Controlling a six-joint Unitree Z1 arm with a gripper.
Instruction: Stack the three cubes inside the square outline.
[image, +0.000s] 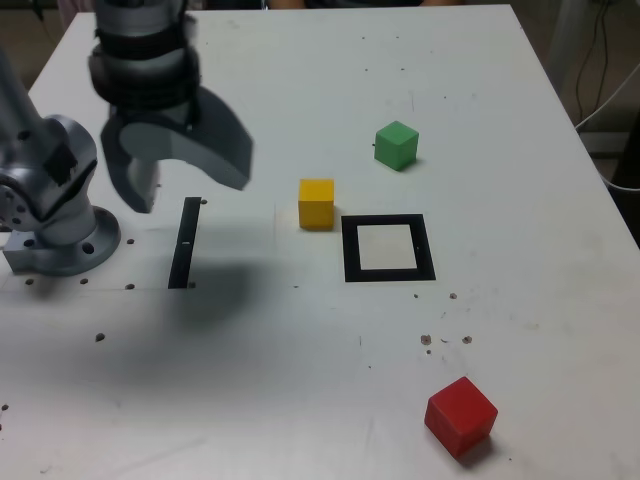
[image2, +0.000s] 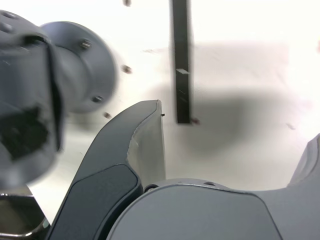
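Note:
Three cubes lie apart on the white table (image: 300, 400). The yellow cube (image: 316, 203) sits just to the exterior view's left of the black square outline (image: 388, 248). Behind the outline stands the green cube (image: 397, 145). The red cube (image: 461, 416) rests near the front edge. The outline's pale centre holds nothing. My gripper (image: 185, 180) hovers above the table at the exterior view's left, far from all cubes, open with nothing between its fingers (image2: 145, 145). No cube shows in the wrist view.
A narrow black strip (image: 186, 242) lies on the table below the gripper, also seen as the black strip (image2: 181, 60) in the wrist view. The arm's grey base (image: 55, 215) stands at the exterior view's left. Cables hang off the table's far right.

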